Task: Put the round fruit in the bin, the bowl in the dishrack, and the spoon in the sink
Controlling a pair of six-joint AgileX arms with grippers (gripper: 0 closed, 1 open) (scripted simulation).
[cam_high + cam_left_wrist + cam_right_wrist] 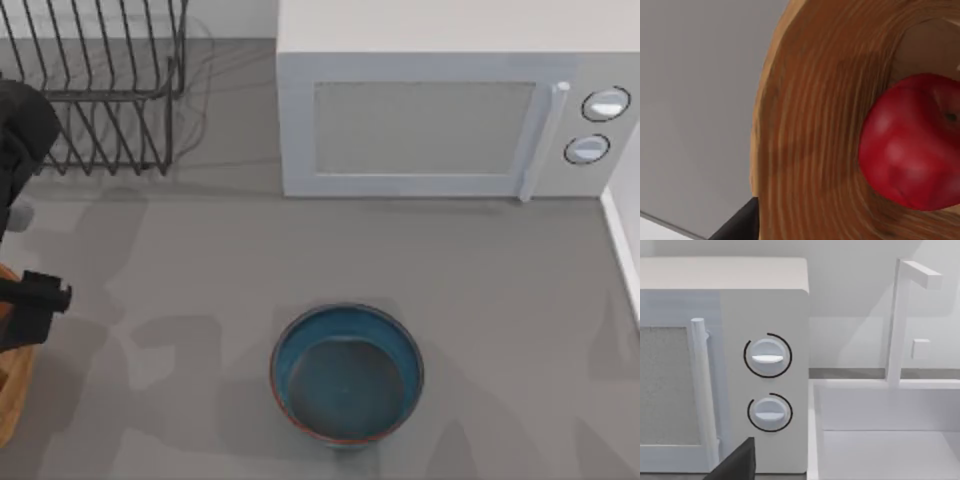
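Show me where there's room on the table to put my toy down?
The widest bare patch lies between the microwave and the bowl, running to the table's right edge. There is also bare table between the bowl and the left gripper. It is crowded at the left: the dishrack at the back corner, and the wooden bin holding the round fruit.

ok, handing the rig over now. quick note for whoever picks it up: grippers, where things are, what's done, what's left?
Left gripper: at the table's left edge, over the wooden bin.
Right arm: parked, its wrist camera facing the white microwave and white sink.
Glossy red round fruit: in the bin, done.
Blue-teal bowl with reddish-brown rim: on the table, front centre, not yet in the black wire dishrack.
Spoon: still to go.
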